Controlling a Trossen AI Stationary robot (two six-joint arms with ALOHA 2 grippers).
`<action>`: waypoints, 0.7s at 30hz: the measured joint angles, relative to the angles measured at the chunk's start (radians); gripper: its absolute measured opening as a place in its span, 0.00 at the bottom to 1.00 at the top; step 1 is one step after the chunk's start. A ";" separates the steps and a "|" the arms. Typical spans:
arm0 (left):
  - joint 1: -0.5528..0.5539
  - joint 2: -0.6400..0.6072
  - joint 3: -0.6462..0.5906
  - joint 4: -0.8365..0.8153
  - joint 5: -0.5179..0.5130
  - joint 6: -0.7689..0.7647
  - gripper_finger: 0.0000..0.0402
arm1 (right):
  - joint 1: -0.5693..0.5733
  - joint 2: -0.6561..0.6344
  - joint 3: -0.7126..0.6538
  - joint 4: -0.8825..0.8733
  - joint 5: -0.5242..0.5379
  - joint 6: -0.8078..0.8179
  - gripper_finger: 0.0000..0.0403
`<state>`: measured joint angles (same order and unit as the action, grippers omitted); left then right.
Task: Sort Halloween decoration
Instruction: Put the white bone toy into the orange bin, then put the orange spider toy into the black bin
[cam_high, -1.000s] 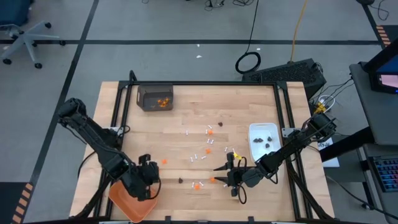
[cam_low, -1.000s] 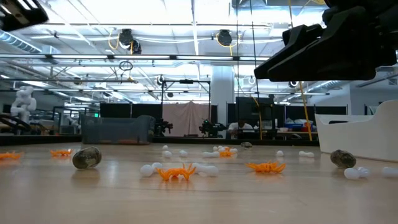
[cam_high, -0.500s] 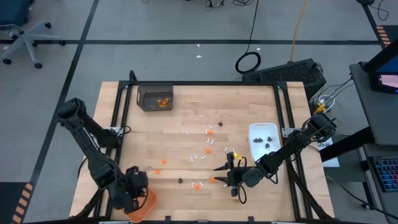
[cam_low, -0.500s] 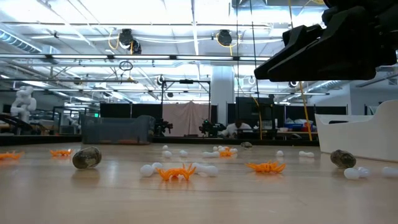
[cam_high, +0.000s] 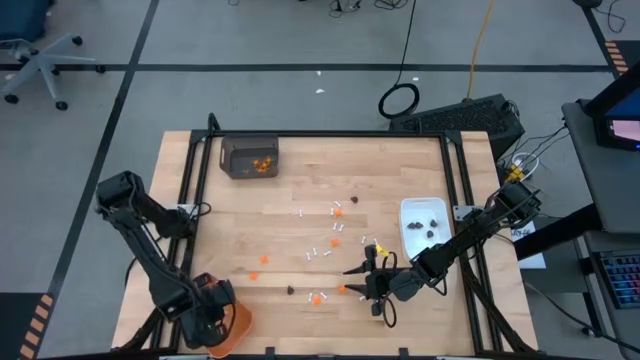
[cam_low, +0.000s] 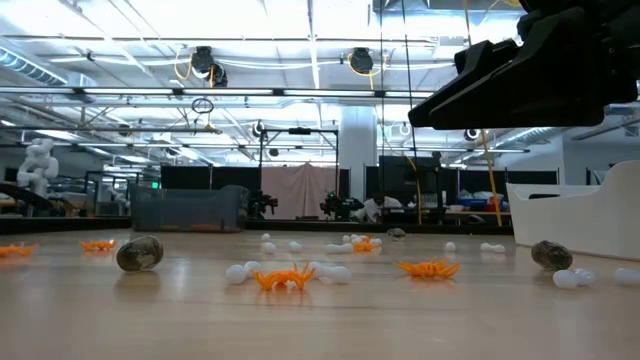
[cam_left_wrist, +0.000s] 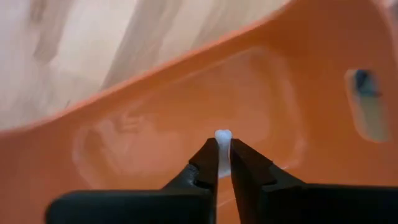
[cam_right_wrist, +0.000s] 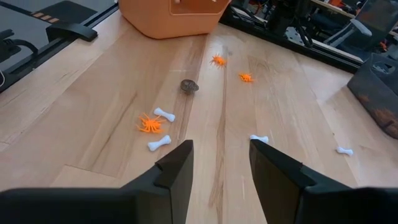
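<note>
**White stick poised over the orange tray**

The left gripper hangs over the orange tray at the bench's near left corner, its fingers pinching a small white stick whose tip shows just above them. The grip looks narrow, perhaps just starting to loosen. The step in hand reads as dropping this stick into the tray; the next move calls for spreading the fingers so it falls inside the tray wall, then lifting clear and heading back for another piece.

The right gripper waits low over the bench toward the near edge, right of centre, fingers spread and holding nothing. Ahead of it lie more white sticks, orange bits and a dark brown-black bit, scattered across the middle of the bench. Several dark bits already sit in the white rectangular dish by the right edge, and orange ones in the dark bin at the far left corner. Much sorting remains.
</note>
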<state>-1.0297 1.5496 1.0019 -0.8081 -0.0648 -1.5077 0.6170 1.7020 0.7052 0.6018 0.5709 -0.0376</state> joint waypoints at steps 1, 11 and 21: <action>0.000 0.000 0.000 -0.018 0.018 -0.005 0.13 | 0.000 0.000 0.000 0.000 0.000 0.000 0.35; 0.000 -0.001 0.007 -0.033 0.022 -0.107 0.43 | 0.006 0.000 0.000 -0.011 0.000 0.052 0.35; -0.008 -0.002 0.171 -0.126 -0.443 0.166 0.44 | 0.020 0.000 0.000 -0.007 0.001 0.193 0.35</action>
<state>-1.0374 1.5475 1.1731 -0.9340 -0.5076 -1.3414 0.6369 1.7020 0.7052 0.5953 0.5716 0.1555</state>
